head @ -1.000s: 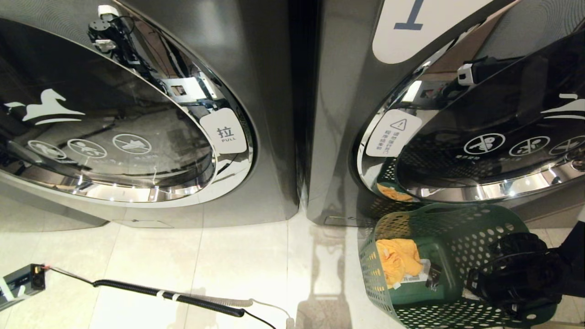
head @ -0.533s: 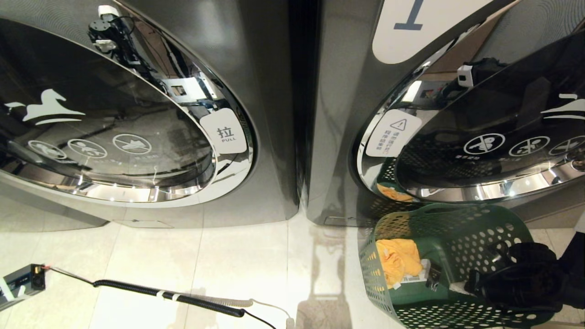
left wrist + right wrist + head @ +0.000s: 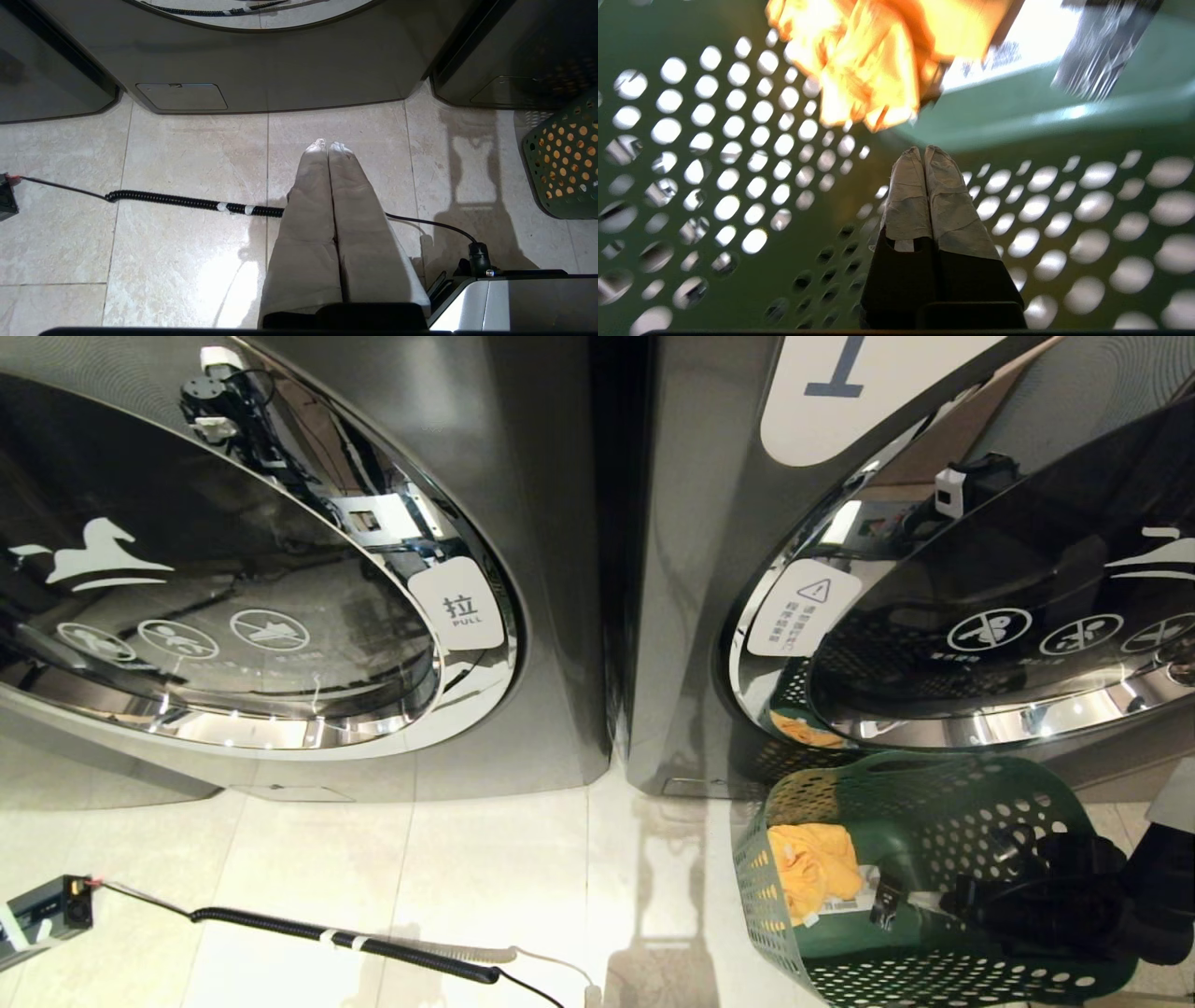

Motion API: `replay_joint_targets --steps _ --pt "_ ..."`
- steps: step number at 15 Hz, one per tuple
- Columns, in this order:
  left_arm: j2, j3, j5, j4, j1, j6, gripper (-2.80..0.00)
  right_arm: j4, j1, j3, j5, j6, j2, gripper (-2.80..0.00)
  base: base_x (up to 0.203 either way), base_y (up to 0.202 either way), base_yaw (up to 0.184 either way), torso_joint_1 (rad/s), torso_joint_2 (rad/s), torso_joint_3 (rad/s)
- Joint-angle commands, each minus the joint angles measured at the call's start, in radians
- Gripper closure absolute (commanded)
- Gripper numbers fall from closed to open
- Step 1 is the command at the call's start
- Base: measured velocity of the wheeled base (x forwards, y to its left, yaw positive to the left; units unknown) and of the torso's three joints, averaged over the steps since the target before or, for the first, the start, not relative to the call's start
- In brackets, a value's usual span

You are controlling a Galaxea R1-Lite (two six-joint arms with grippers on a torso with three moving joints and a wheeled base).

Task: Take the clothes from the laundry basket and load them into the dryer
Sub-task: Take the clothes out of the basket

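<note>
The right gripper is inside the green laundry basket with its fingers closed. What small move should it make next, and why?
Probably open the fingers first. The right gripper is shut on nothing inside the laundry basket, and the yellow cloth lies just ahead of its tips, not touched. Closed fingers cannot take the cloth; opening before advancing seems the sensible step.

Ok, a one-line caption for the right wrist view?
Right gripper, jaws shut and empty, inside the green laundry basket, short of the yellow garment.

A crumpled yellow garment (image 3: 810,870) lies inside the green perforated laundry basket (image 3: 775,933), which stands just before the closed dryer (image 3: 980,616).
</note>
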Motion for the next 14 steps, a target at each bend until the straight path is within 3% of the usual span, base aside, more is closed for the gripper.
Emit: replay_joint_targets --steps 1,4,9,14 --pt "0.001 0.002 0.000 0.000 0.000 0.000 0.00 -0.003 0.003 -0.071 0.005 0.002 0.068 0.00 0.000 0.000 0.000 0.000 0.00 0.000" --pt "0.000 0.002 0.000 0.000 0.000 0.000 0.00 0.000 0.006 -0.149 0.008 -0.005 0.157 0.00 0.000 0.000 0.000 0.000 0.00 0.000" --pt "0.000 0.000 0.000 0.000 0.000 0.000 0.00 -0.002 0.042 -0.158 0.020 -0.019 0.141 0.00 0.000 0.000 0.000 0.000 0.00 0.000" --pt "0.001 0.002 0.000 0.000 0.000 0.000 0.00 0.038 -0.041 -0.291 -0.168 -0.039 0.163 0.00 0.000 0.000 0.000 0.000 0.00 0.000"
